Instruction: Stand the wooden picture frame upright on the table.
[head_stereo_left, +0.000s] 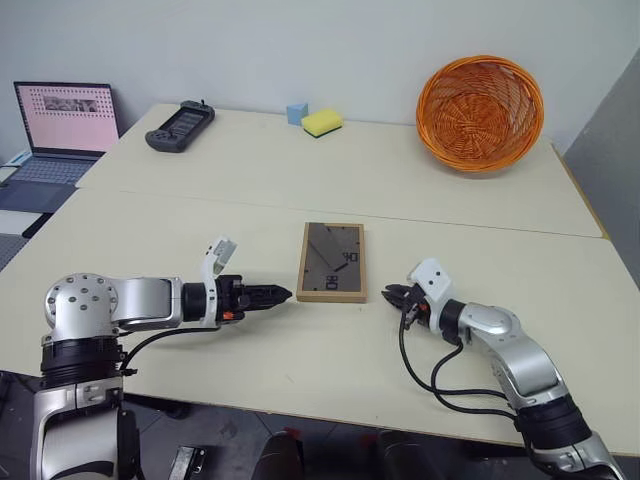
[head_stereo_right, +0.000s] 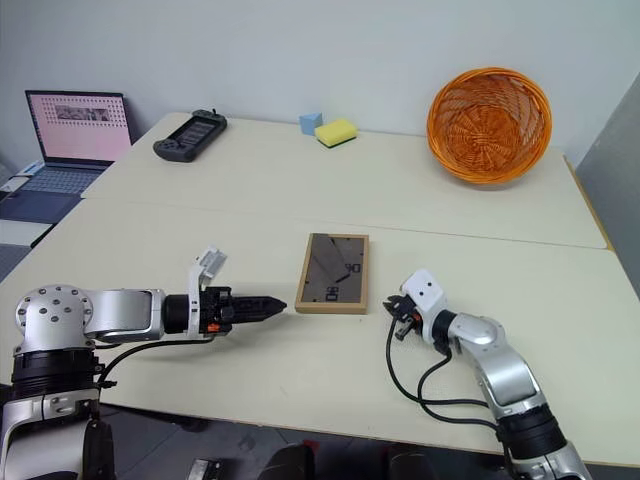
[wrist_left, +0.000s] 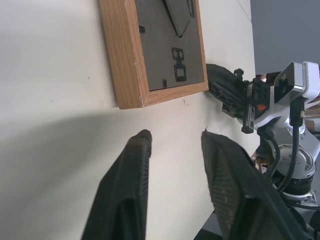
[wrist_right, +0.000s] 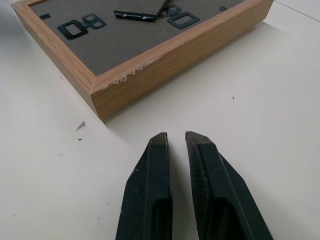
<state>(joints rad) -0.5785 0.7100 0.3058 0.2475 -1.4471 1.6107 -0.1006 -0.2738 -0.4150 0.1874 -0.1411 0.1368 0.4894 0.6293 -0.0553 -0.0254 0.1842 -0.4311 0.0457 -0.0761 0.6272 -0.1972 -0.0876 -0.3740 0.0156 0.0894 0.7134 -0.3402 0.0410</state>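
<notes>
So, from the head views, the wooden picture frame (head_stereo_left: 332, 262) lies flat on the table (head_stereo_left: 250, 170), back side up, with its dark grey back and little clips showing. Its long side runs away from the robot. The left gripper (head_stereo_left: 278, 294) is just beside the frame's near left corner and points at it. The right gripper (head_stereo_left: 393, 295) is just beside the frame's near right corner and points at it too. Neither one touches the frame. Both look about as near, one on each side.

Far behind the frame sits an orange basket (head_stereo_left: 481, 110). Also far behind it, more to the left, are a yellow sponge (head_stereo_left: 322, 122) next to a small blue block (head_stereo_left: 296, 112), and a dark game controller (head_stereo_left: 180, 125). A laptop (head_stereo_left: 62, 130) stands well off to the left of the frame. None of these are in the way.

In the left wrist view, the left fingers (wrist_left: 135, 170) are spread a little, with nothing between them. The frame's wooden corner is just ahead of them, across a strip of bare table.

In the right wrist view, the right fingers (wrist_right: 159, 165) are pressed almost together, with only a thin slit, and hold nothing. The frame's corner is just ahead, a bit chipped along the edge.

I think an edge of the frame has to be lifted next, since it still lies flat.
</notes>
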